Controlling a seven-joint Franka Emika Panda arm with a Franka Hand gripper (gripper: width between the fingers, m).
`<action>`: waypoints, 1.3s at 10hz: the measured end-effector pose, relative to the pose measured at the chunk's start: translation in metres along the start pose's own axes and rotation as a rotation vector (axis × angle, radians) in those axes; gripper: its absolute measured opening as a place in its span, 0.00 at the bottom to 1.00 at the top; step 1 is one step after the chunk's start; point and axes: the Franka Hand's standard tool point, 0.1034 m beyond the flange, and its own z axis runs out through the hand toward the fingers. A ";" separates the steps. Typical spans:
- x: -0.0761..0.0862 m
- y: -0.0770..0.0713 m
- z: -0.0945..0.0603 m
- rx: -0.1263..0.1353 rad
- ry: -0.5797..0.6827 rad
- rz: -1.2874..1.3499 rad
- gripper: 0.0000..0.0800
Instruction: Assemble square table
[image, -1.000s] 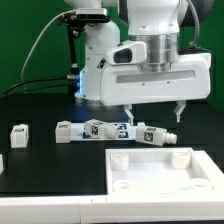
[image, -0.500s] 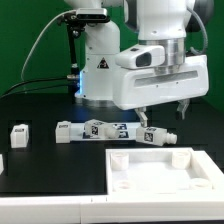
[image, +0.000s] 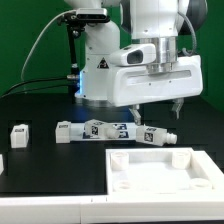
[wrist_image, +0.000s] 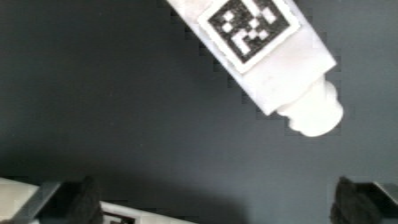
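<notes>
The square table panel (image: 160, 170) is white with a raised rim and round corner sockets, and lies at the front on the exterior view's right. A white leg with a tag (image: 157, 136) lies on the black table just behind it. It also shows in the wrist view (wrist_image: 267, 55), with its rounded end toward the gripper side. My gripper (image: 155, 112) hangs open and empty just above this leg, and its dark fingertips (wrist_image: 71, 205) show at the frame edge. Another leg (image: 18, 134) lies far on the exterior view's left, and one more (image: 66, 131) lies left of the middle.
The marker board (image: 108, 128) lies between the legs, behind the panel. The robot base (image: 95, 60) and its cables stand at the back. A white tagged piece (wrist_image: 111, 214) shows at the wrist view's edge beside one finger.
The gripper has shifted slightly sideways and turned a little above the leg behind the panel. It stays open. The legs and the panel have not moved.
</notes>
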 end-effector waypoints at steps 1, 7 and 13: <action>-0.005 -0.008 0.009 0.016 -0.039 -0.124 0.81; -0.012 -0.019 0.025 0.021 -0.054 -0.258 0.81; -0.026 -0.017 0.045 0.022 -0.062 -0.475 0.80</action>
